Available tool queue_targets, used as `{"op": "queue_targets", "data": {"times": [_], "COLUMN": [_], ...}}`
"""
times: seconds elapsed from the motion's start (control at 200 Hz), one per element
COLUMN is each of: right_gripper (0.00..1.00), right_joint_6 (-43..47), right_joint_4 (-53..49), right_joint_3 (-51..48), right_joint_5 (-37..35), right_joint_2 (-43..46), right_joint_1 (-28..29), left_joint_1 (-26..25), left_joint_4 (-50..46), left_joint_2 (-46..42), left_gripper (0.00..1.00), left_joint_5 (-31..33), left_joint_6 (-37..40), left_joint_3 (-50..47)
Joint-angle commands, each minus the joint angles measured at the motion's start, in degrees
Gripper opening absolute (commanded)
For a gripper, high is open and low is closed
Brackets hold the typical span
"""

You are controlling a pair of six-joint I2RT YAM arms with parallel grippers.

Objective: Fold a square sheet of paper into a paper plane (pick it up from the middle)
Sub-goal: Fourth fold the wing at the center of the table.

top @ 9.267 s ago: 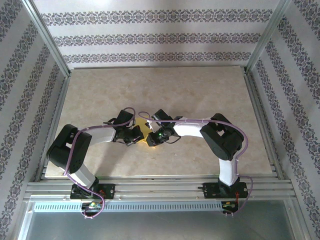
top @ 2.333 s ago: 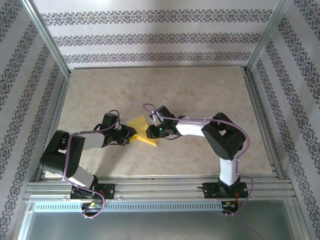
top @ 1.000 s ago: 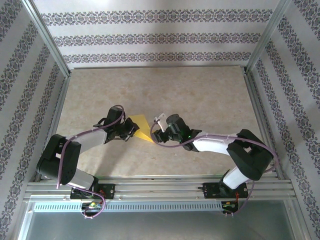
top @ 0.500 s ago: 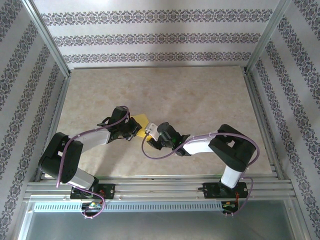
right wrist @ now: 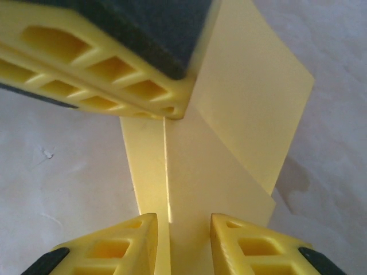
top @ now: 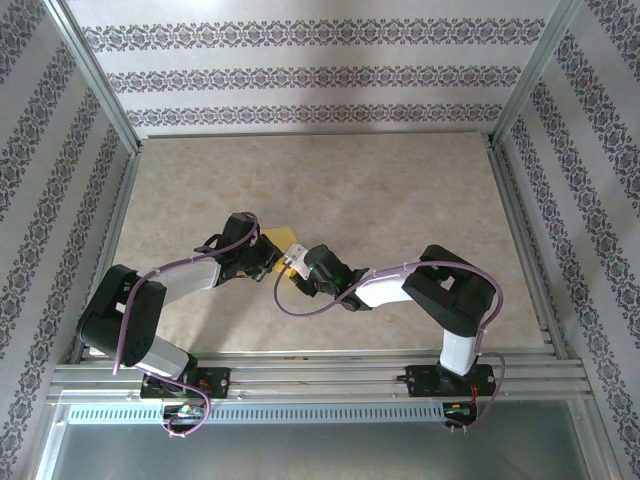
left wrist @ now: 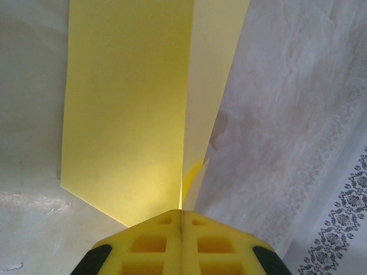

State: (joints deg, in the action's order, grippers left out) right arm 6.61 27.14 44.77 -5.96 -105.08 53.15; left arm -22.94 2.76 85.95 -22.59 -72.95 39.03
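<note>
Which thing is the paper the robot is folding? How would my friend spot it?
On the beige marble table, find where the left pincer and right pincer meet. Pinched there is the thin yellow folded paper sheet, flat and creased, unlike the chunky yellow pincer fingers.

The left arm and the right arm are both bent low, and their hands meet at the sheet of paper. The left hand is at the left side of the paper. Its two fingers are pressed tight together, with the paper's edge pinched between them. The right hand is at the right side of the paper, very close to the left hand. Its fingers are apart, one on each side of the paper.
</note>
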Motion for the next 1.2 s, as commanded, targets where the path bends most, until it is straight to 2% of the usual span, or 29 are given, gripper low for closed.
{"op": "queue_targets", "data": {"times": [0.0,0.235,0.6,0.74,0.859,0.949,1.079,1.194], "right_gripper": [0.32,0.29,0.15,0.14,0.14,0.14,0.14,0.14], "right_joint_6": [-0.4,-0.5,-1.9,-4.0,-9.1,-13.3,-19.3,-24.4], "right_joint_4": [1.2,1.1,1.3,1.3,1.5,1.6,1.7,1.7], "right_joint_3": [1.3,1.6,1.4,1.2,0.8,0.7,0.8,1.2], "right_joint_5": [-3.4,-2.9,-2.0,0.6,5.3,8.9,13.7,17.7], "right_joint_2": [-1.0,-1.4,-1.7,-1.1,-0.7,-0.8,-1.1,-1.3], "right_joint_1": [0.5,0.5,0.3,-0.3,-1.7,-3.0,-4.6,-6.2], "left_joint_1": [-0.8,-0.8,-0.6,0.5,2.8,4.3,5.5,5.5], "left_joint_4": [-1.3,-1.1,-1.4,-2.0,-3.4,-4.5,-5.0,-2.8], "left_joint_2": [-0.1,-0.2,-1.0,-2.1,-5.4,-8.7,-11.9,-11.8], "left_gripper": [0.07,0.08,0.12,0.22,0.36,0.43,0.46,0.45], "left_joint_5": [1.2,1.1,1.2,0.8,1.2,2.1,2.7,0.9], "left_joint_6": [-2.7,-2.8,-2.5,-1.4,0.7,2.3,3.2,4.2], "left_joint_3": [0.1,0.1,0.3,0.5,0.2,-0.8,-3.2,-4.9]}}
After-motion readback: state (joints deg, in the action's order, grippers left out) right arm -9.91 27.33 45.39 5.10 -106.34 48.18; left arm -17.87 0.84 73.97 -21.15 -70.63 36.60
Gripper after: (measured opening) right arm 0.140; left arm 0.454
